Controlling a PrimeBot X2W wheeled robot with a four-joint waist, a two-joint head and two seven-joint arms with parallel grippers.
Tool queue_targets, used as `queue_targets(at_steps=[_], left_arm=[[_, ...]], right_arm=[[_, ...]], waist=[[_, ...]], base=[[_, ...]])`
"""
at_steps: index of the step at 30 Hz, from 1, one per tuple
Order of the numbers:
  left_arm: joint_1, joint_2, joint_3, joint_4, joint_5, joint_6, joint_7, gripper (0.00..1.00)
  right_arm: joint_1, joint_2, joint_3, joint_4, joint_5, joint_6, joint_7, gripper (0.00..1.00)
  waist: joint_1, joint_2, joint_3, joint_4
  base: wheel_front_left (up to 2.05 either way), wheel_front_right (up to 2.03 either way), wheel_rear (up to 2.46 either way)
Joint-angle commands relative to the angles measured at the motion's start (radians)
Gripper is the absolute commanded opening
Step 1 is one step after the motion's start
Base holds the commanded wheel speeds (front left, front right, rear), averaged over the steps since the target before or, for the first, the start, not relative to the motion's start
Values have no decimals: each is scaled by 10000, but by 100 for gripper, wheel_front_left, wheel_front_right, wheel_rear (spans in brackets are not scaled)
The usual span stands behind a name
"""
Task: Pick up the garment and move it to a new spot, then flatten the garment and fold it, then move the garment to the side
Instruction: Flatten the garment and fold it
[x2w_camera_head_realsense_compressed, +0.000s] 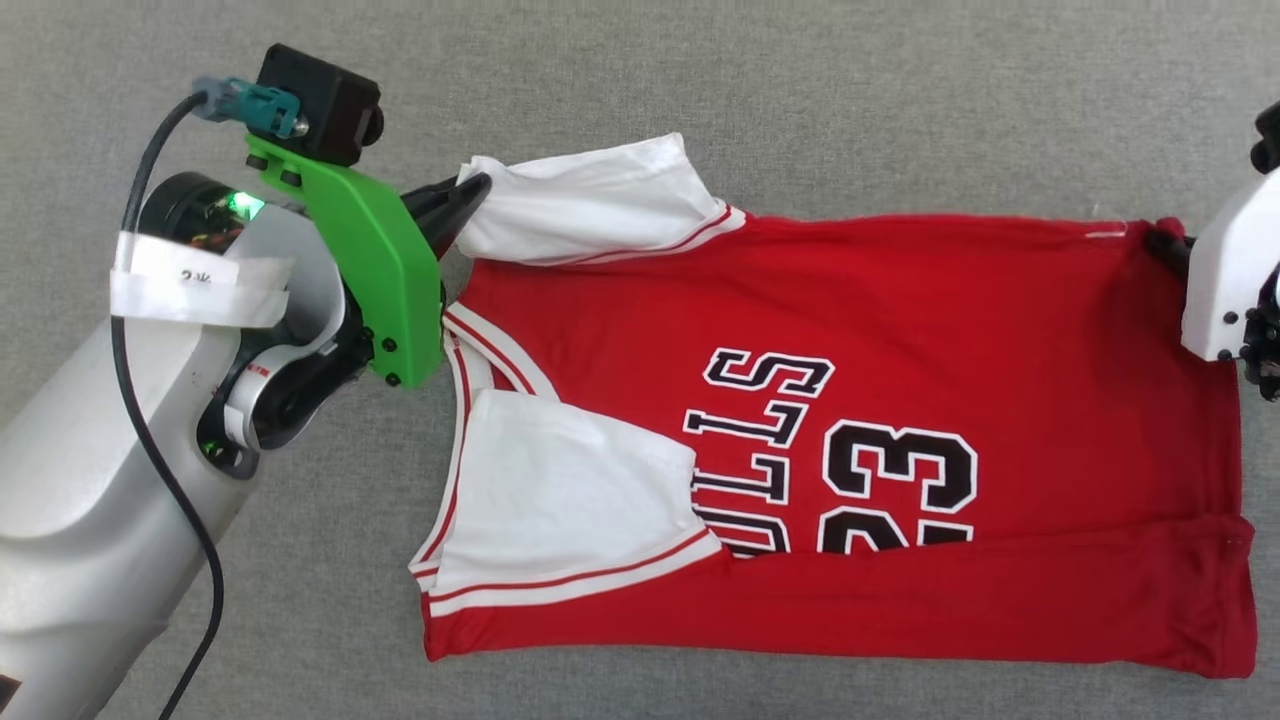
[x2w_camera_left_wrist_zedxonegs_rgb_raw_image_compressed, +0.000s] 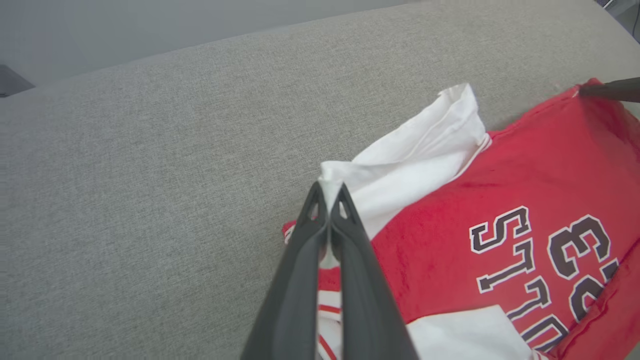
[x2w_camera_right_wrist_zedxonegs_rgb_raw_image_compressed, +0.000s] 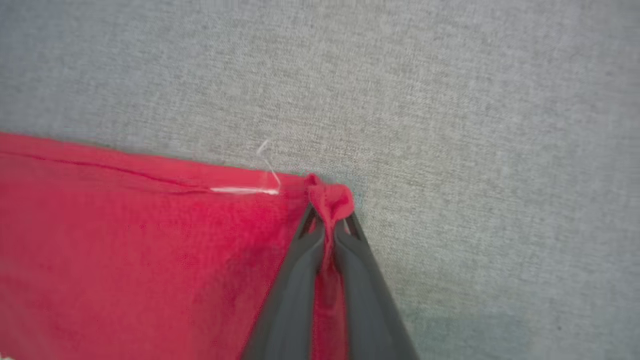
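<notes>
**Left hand** (x2w_camera_head_realsense_compressed: 468, 192). Upper left of the head view. Its fingers (x2w_camera_left_wrist_zedxonegs_rgb_raw_image_compressed: 350, 240) are pressed together on the tip of a white sleeve (x2w_camera_head_realsense_compressed: 600, 200), and a sliver of white cloth shows between the tips in its wrist view. Judged purpose: to hold the collar-end corner of the upper edge.

**Right hand** (x2w_camera_head_realsense_compressed: 1165, 238). Far right edge of the head view. It pinches a bunched red hem corner (x2w_camera_right_wrist_zedxonegs_rgb_raw_image_compressed: 331, 200), which pokes out past the fingertips. Judged purpose: to hold the opposite corner of the same edge, so that both ends can be carried together.

**The garment** (x2w_camera_head_realsense_compressed: 900, 300). It lies front up and sideways on the grey woven surface (x2w_camera_head_realsense_compressed: 700, 80), collar at frame left and hem at frame right.
- Its upper edge runs between the two hands, and the rest spreads down the frame from them.
- The lower sleeve (x2w_camera_head_realsense_compressed: 560, 480) is turned in over the chest.
- The lower long edge (x2w_camera_head_realsense_compressed: 950, 600) is already folded up, covering the bottom of the black print (x2w_camera_head_realsense_compressed: 850, 460).

**Stage, as a judgement.** Folding is under way, and the upper long edge appears next to be brought over the middle.
</notes>
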Motion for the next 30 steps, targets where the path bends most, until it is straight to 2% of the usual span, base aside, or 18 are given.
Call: queue_targets(at_steps=[1, 10, 17, 24, 30], left_arm=[[251, -27, 65, 101, 26, -46, -184, 0], [1238, -114, 33, 509, -173, -33, -866, 0], [2613, 101, 34, 95, -601, 205, -1139, 0], [4127, 315, -122, -419, -1016, 576, -1233, 0], [4911, 412, -429, -359, -932, 814, -1292, 0]], right_arm=[[196, 49, -32, 146, 208, -11, -276, 0], [1090, -280, 71, 224, 1080, -11, -1771, 0], [2663, -464, 177, -285, 1510, -11, -2759, 0], [4131, -660, 176, -936, 2148, -11, -3364, 0], [4966, -1016, 337, -1616, 2569, -11, -3560, 0]], waist=[[0, 0, -385, -109], [0, 0, -1732, -28], [0, 0, -2510, 55], [0, 0, -2786, 73], [0, 0, -2716, 63]], base=[[0, 0, 0], [0, 0, 0], [0, 0, 0], [0, 0, 0], [0, 0, 0]])
